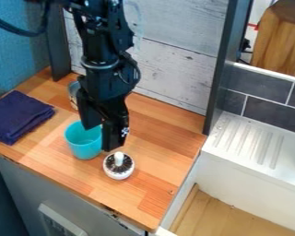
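The black gripper (100, 138) hangs over the middle of the wooden counter, its two fingers apart and open. One finger comes down at the back of the turquoise cup (82, 144), and the other overlaps the cup's right side. Whether either touches the cup I cannot tell. The cup stands upright. Just in front and to the right, below the right fingertip, sits a small round white object (118, 172) with a dark patterned top and a white knob.
A folded dark blue cloth (17, 116) lies at the counter's left. Behind the cup, a metallic container (73, 94) is partly hidden by the arm. The white ridged drainboard (248, 140) is at the right, past a dark upright post (221, 69).
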Robot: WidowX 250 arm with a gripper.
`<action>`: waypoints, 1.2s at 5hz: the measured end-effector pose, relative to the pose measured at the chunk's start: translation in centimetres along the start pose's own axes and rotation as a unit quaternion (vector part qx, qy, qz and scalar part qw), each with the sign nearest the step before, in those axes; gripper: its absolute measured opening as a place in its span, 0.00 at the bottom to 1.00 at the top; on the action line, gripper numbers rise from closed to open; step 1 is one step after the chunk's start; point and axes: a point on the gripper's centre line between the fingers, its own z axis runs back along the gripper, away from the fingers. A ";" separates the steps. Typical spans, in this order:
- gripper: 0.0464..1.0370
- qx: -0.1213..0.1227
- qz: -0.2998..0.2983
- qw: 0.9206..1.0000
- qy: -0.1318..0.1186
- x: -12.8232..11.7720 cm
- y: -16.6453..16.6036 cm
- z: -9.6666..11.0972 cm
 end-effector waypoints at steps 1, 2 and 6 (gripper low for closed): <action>0.96 0.001 0.005 1.000 0.001 0.7 0.3 -1.4; 0.96 0.008 0.000 1.000 0.013 1.3 0.3 -2.7; 0.95 0.025 0.002 0.998 0.053 2.8 -0.9 -5.6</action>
